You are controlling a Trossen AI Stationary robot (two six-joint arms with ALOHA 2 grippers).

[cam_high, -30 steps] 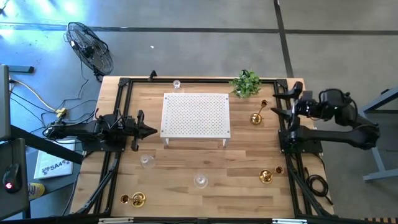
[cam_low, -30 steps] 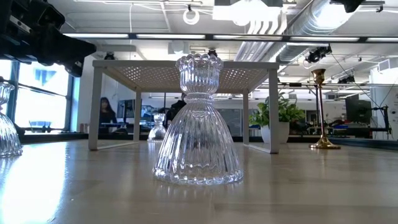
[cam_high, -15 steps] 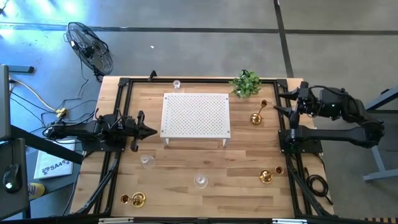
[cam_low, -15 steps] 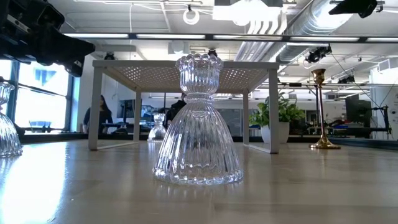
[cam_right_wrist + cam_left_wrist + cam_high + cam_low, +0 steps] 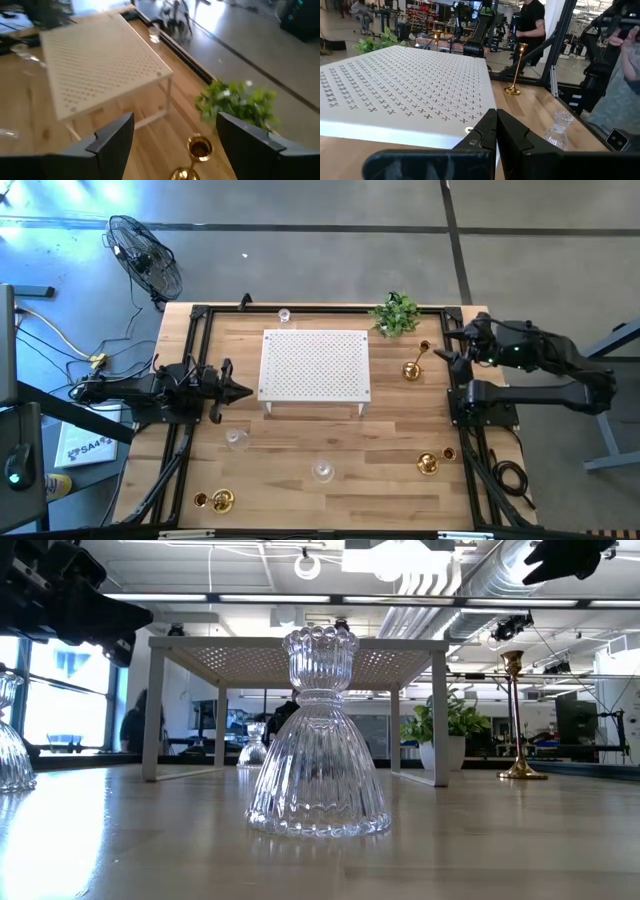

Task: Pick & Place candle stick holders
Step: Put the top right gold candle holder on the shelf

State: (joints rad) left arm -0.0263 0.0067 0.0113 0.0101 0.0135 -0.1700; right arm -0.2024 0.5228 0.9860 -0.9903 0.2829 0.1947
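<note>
Right gripper [image 5: 165,145] spread above the tall gold holder [image 5: 411,368]; you centre its stem, then close (left gripper [image 5: 496,131] pressed together, idle).

The only legible lettering is "SA4", on a white sheet [image 5: 83,448] lying on the floor left of the table; smaller print beside it is too small to read.

glass holder [image 5: 318,735]: clear, ribbed (glossy) | table [image 5: 300,440]: pale wood | platform [image 5: 315,364]: matt white
</note>
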